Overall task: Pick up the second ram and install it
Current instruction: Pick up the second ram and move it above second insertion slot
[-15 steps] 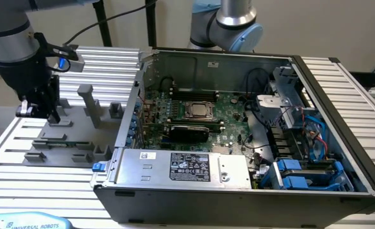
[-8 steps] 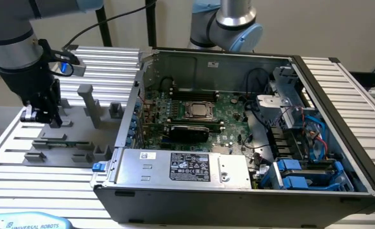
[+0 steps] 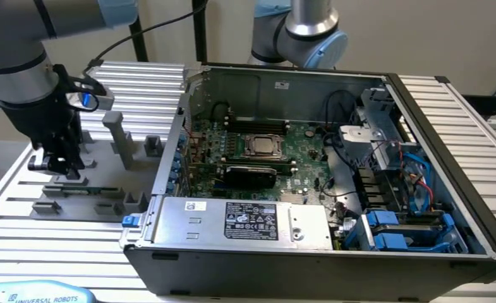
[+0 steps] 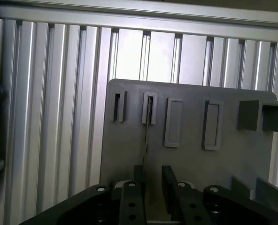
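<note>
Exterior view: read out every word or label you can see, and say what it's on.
"UNIVERSAL ROBOTS": on the pale blue cap at the bottom edge.
Black label on the silver power supply: too small to read.
Small white sticker beside it: too small to read.
Pale sticker on the computer case back wall: blurred.

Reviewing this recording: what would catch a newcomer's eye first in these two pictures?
The open computer case takes up the middle and right of the exterior view, with its green motherboard laid bare. On that view's left, the arm's gripper hangs open just above a grey fixture plate, where the second ram sits. In the wrist view the ram shows as a thin edge-on line running between the gripper's fingers.
</note>
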You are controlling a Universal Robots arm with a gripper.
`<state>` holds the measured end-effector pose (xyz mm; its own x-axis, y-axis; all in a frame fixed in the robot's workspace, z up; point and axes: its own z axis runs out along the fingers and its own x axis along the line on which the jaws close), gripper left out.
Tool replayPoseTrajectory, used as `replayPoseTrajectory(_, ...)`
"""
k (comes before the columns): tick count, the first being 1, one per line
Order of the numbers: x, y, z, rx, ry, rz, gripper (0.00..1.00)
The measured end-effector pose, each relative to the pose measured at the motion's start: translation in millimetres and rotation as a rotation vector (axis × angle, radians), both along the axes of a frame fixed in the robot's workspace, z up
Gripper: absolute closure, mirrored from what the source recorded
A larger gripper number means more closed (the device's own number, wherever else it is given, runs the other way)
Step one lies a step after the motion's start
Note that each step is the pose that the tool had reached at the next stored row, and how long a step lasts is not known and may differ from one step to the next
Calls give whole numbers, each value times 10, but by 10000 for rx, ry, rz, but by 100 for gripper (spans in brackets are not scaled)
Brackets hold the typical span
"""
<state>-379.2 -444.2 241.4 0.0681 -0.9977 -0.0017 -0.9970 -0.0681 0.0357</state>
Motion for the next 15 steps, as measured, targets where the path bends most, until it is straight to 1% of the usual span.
replayPoseTrajectory(5, -14, -11, -91, -1, -1, -123, 69)
replayPoseTrajectory(12, -14, -20, -217, 0, -5, -688, 69)
replayPoseTrajectory(15, -14, -21, -266, 0, -5, -811, 69)
